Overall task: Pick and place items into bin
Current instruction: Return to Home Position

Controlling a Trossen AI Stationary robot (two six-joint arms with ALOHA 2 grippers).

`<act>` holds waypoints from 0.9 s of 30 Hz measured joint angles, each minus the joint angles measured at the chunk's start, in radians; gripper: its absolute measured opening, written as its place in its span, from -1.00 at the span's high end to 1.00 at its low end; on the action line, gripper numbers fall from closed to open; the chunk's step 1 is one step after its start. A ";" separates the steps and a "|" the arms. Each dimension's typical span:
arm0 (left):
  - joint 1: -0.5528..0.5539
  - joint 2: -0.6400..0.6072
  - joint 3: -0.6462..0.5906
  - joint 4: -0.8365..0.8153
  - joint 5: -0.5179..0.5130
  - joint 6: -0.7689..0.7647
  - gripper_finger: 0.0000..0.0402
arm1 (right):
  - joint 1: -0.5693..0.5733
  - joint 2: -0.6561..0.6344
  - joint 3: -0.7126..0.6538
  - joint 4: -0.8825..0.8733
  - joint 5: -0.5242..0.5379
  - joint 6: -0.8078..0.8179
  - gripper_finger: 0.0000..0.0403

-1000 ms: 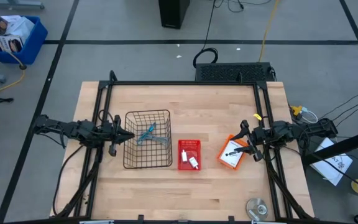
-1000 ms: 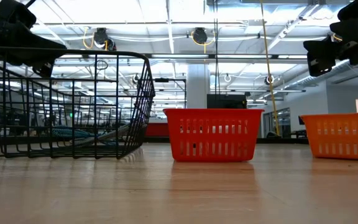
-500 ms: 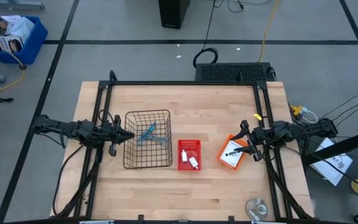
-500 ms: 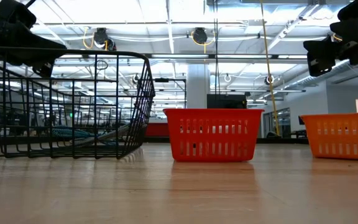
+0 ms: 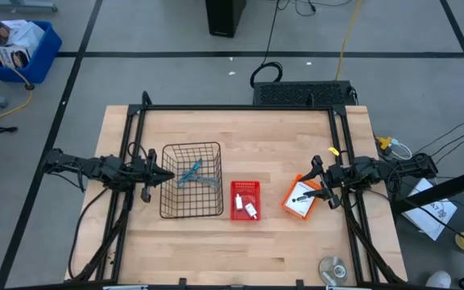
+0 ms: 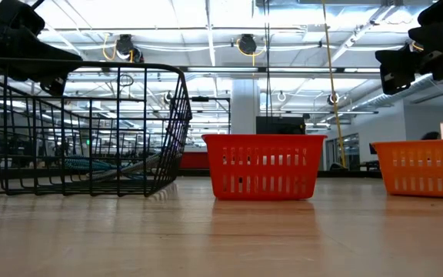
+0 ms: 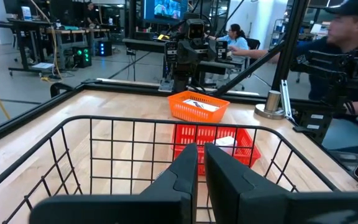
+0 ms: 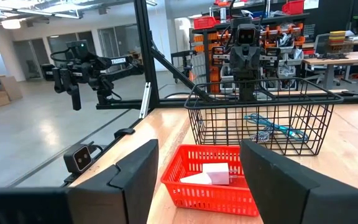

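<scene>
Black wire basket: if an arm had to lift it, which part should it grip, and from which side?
Likely the top rim wire on the left wall of the black wire basket, from above with the left end effector, which hangs right at that wall. Open mesh lets one finger drop inside, one outside, pinching the thicker rim.

In the low view the black wire basket (image 6: pixel 83 131) runs off the left edge and the orange bin (image 6: pixel 425 165) off the right. The walls of the red basket (image 6: pixel 261 165) hide its contents. From above, the print on the white box (image 5: pixel 300 194) is too small to read.
</scene>
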State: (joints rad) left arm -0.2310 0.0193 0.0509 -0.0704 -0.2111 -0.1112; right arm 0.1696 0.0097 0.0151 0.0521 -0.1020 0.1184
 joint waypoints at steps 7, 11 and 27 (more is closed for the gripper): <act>0.000 0.000 0.000 0.000 0.000 0.001 0.84 | 0.000 0.000 0.000 0.000 0.000 0.000 -0.08; 0.000 0.000 0.000 0.000 0.000 0.000 0.84 | 0.000 0.000 0.000 0.000 0.000 0.000 -0.07; 0.000 0.000 0.000 0.000 0.000 0.001 0.84 | 0.000 0.000 0.000 0.000 0.000 0.000 -0.08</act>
State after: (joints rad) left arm -0.2313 0.0193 0.0509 -0.0704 -0.2111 -0.1104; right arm 0.1699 0.0101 0.0151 0.0522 -0.1020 0.1184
